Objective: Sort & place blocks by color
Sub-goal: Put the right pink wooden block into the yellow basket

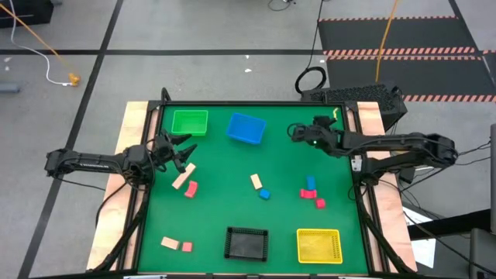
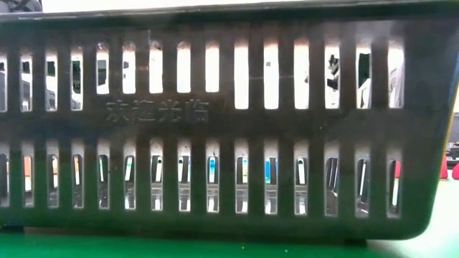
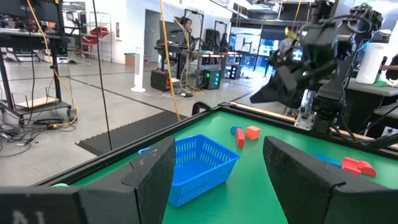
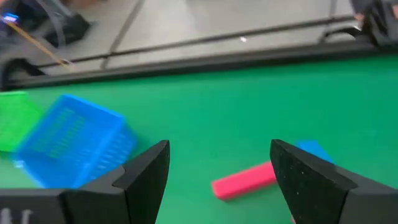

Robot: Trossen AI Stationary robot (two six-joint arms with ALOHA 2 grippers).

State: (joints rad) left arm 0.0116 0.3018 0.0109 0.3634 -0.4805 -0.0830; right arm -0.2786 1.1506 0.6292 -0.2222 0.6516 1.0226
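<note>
Small blocks lie flat on the green table: a tan bar (image 1: 184,177) with a pink-red one (image 1: 191,189), a tan bar (image 1: 256,181) beside a blue cube (image 1: 264,193), a blue block (image 1: 311,182) with two pink-red ones (image 1: 308,194), and a tan and pink pair (image 1: 177,244) near the front. My left gripper (image 1: 184,153) (image 3: 217,148) hangs open well above the tan bar by the left edge. My right gripper (image 1: 295,132) (image 4: 219,149) is open over the far right of the table, with a pink-red bar (image 4: 245,180) and a blue block (image 4: 314,149) below it.
Four mesh baskets stand on the table: green (image 1: 190,122) and blue (image 1: 246,128) at the far edge, black (image 1: 246,242) and yellow (image 1: 318,246) at the near edge. The black basket's wall (image 2: 229,129) fills the low view. A tan bar and a blue cube lie mid-table.
</note>
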